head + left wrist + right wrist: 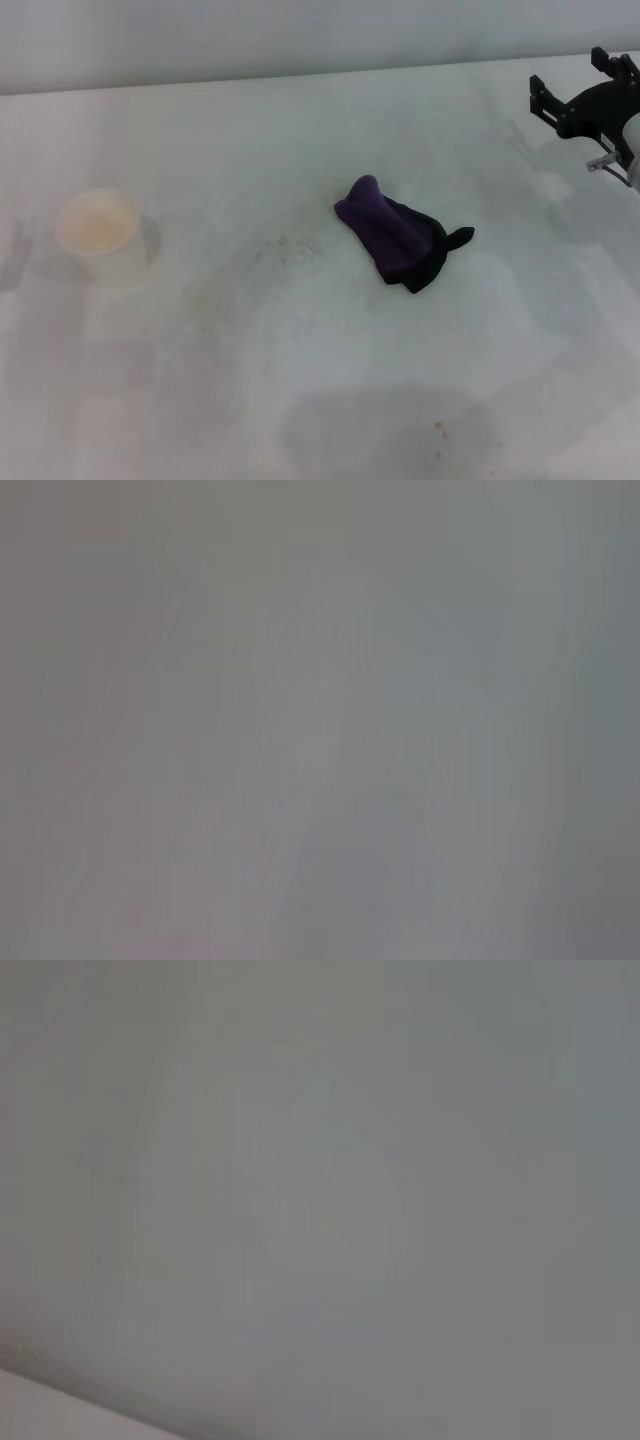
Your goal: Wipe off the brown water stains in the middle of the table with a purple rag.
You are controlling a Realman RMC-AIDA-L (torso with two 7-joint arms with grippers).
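A crumpled purple rag (395, 238) with dark folds lies near the middle of the white table (300, 380), in the head view. The brown water stains show near the front of the table in the head view; whether the rag covers more of them I cannot tell. My right gripper (570, 78) hangs at the far right back corner, well away from the rag, open with nothing between its black fingers. My left gripper is out of view. Both wrist views show only a blank pale surface.
A white cup (98, 228) holding pale tan liquid stands at the left side of the table. Faint grey speckled marks (290, 249) lie just left of the rag. Tiny brown stains (437, 428) sit near the front edge.
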